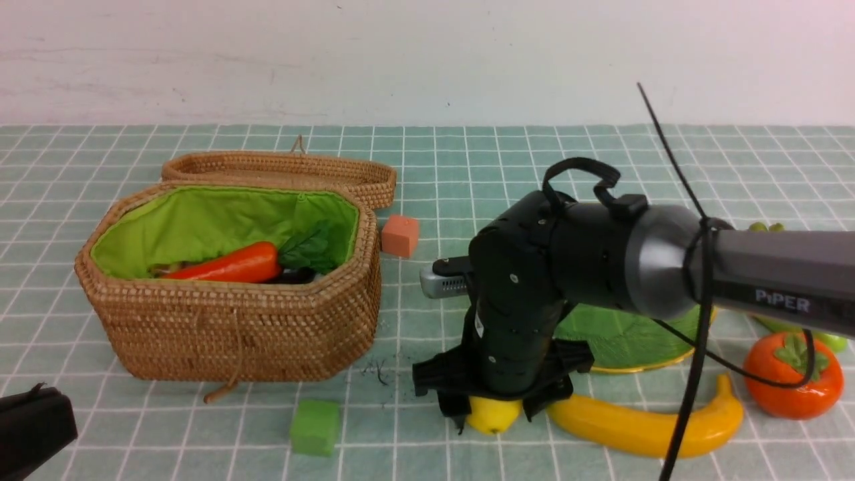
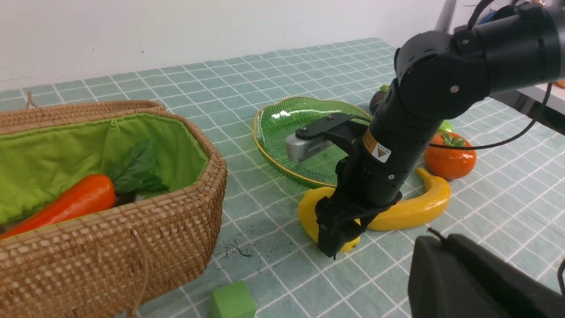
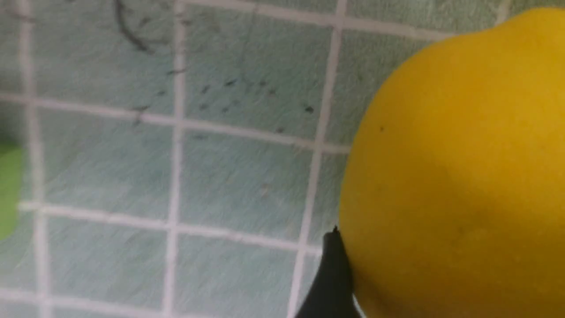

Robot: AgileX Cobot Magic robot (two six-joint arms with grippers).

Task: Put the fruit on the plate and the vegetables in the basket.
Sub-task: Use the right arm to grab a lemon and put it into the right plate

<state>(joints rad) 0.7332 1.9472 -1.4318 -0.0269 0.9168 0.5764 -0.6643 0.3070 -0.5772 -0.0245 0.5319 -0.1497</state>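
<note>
My right gripper (image 1: 494,409) reaches straight down over the yellow lemon (image 1: 493,415) on the cloth, one finger on each side of it. In the right wrist view a black fingertip (image 3: 333,274) presses the lemon's (image 3: 454,176) skin. The long banana (image 1: 641,427) lies just right of it, and the orange persimmon (image 1: 791,381) further right. The green plate (image 1: 621,341) sits behind them, partly hidden by the arm. The wicker basket (image 1: 234,334) holds the carrot (image 1: 234,266). My left gripper (image 1: 40,421) rests shut and empty at the near left corner.
A green cube (image 1: 314,427) lies in front of the basket and a salmon-pink cube (image 1: 399,235) beside its open lid (image 1: 280,170). A light green cucumber (image 1: 828,341) shows behind the persimmon. A dark round fruit (image 2: 376,100) sits to the right of the plate (image 2: 282,119).
</note>
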